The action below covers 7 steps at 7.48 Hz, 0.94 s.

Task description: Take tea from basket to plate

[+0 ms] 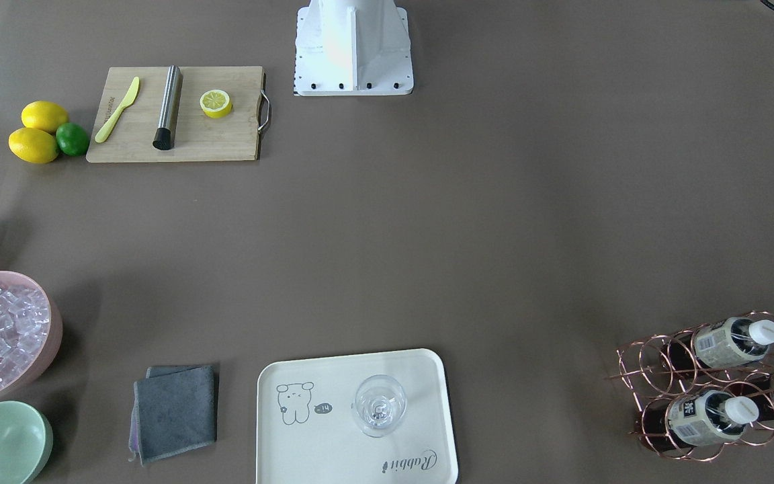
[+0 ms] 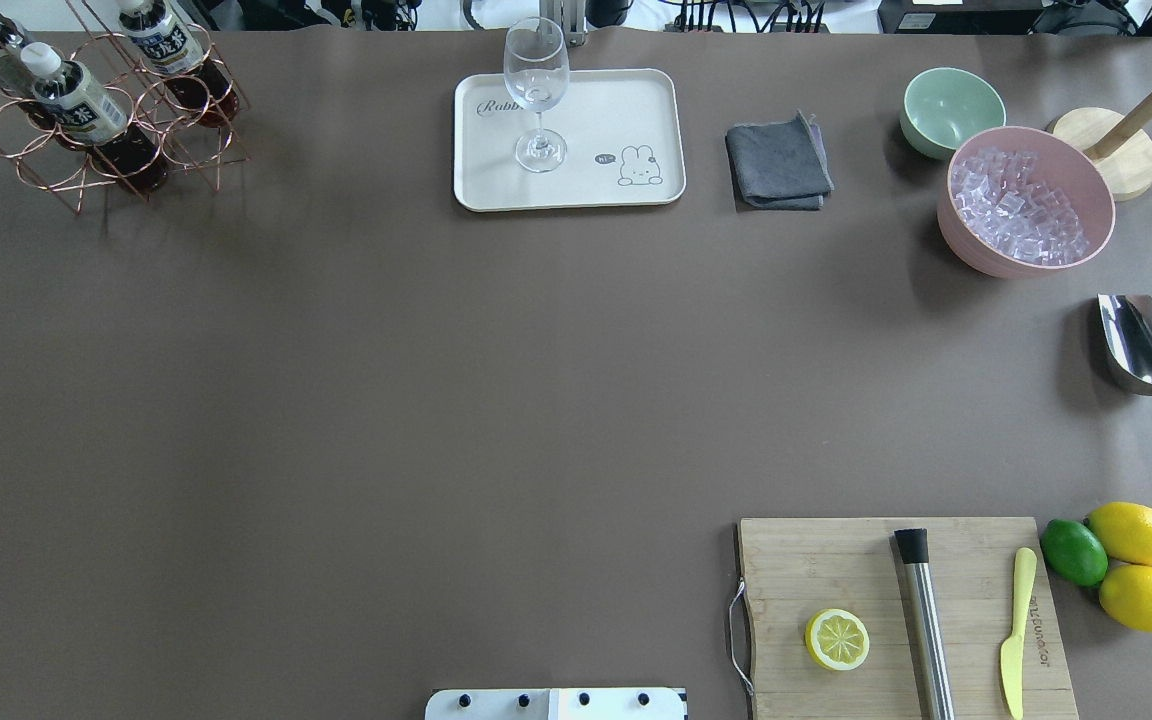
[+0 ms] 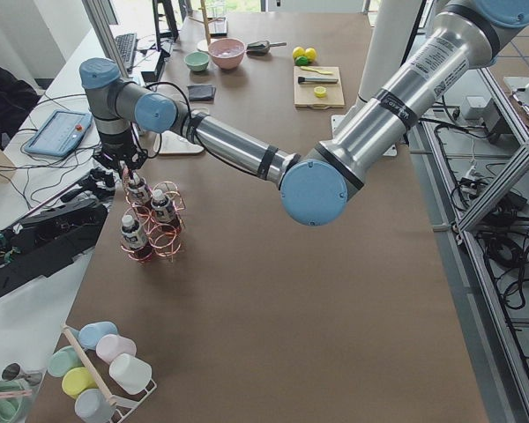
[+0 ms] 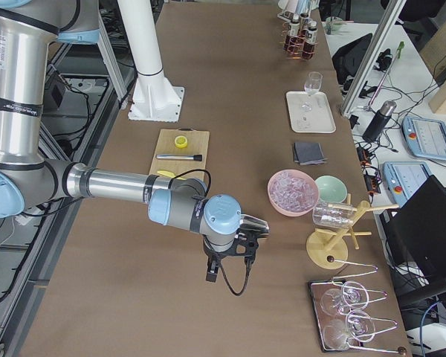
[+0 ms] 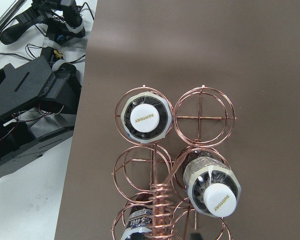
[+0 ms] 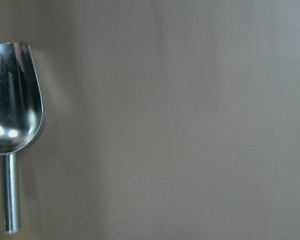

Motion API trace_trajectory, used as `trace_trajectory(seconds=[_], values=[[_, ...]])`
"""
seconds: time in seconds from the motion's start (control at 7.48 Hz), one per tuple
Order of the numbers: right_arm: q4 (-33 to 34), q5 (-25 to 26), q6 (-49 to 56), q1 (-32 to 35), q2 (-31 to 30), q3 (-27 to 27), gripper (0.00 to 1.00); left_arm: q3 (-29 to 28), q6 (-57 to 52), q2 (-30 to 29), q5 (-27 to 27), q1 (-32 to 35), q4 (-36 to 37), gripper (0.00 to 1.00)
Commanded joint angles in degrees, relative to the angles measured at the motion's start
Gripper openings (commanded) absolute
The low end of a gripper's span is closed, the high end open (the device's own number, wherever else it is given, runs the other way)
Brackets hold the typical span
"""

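1 brown matte table, cluttered benches beside; left pincer: cannot tell; right pincer: open, empty.

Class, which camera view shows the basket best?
Left wrist: it looks straight down on the basket, close, though cropped below. Front-facing and overhead cut it at the edge; side views show it small; right wrist, not at all.
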<state>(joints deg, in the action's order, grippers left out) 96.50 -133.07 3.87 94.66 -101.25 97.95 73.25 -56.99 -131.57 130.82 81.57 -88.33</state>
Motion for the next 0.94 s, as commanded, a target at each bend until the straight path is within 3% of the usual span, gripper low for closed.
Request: trace_trajectory(seconds=[0.0,0.27,0.4,0.8], values=[[0.0,0.1,0.0,0.0,0.0,0.0,1.00,6.3,-0.2,1.2,7.0,5.2,3.5,0.00],[0.0,0.0,0.0,0.0,-0.1,0.0,1.00,24.0,-0.5,6.9,6.8,5.8,13.3,0.00],[0.0,0.1,0.0,0.0,-0.2,0.0,1.00,28.0,-0.6,8.9,6.8,5.9,15.0,0.00],[0.0,-0.4,0.0,0.1,-0.1,0.5,1.00,32.2,-0.4,12.4,7.2,5.4,15.3,0.00]])
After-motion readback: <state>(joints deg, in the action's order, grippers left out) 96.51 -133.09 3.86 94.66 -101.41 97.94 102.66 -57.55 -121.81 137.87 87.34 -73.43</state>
